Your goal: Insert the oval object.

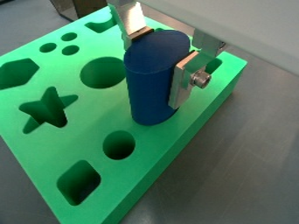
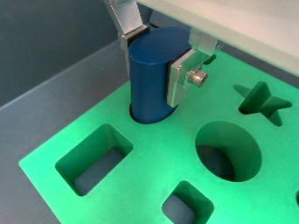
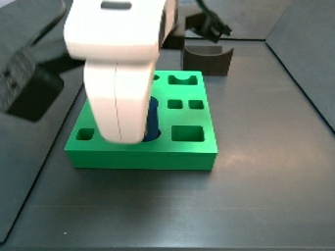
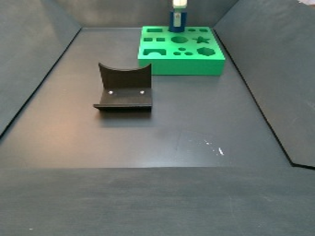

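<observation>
The oval object [image 1: 152, 87] is a smooth dark blue peg, upright between my fingers; it also shows in the other wrist view [image 2: 152, 83]. My gripper [image 1: 162, 61] is shut on it, with silver fingers [image 1: 184, 79] pressed on both sides. Its lower end sits in a hole near the edge of the green block [image 2: 128, 188], and most of its length stands above the surface. In a side view the gripper [image 4: 180, 11] holds the peg [image 4: 179, 22] over the block's [image 4: 185, 64] far edge. In the other side view the white gripper body [image 3: 118, 69] hides most of the peg [image 3: 153, 118].
The green block [image 1: 176, 162] has other open holes: a star [image 1: 47, 107], a large round one [image 1: 103, 72], a small round one [image 1: 118, 145] and a rectangle [image 2: 93, 157]. A dark fixture [image 4: 123, 89] with a curved notch stands apart on the grey floor, also in the other side view [image 3: 207, 59].
</observation>
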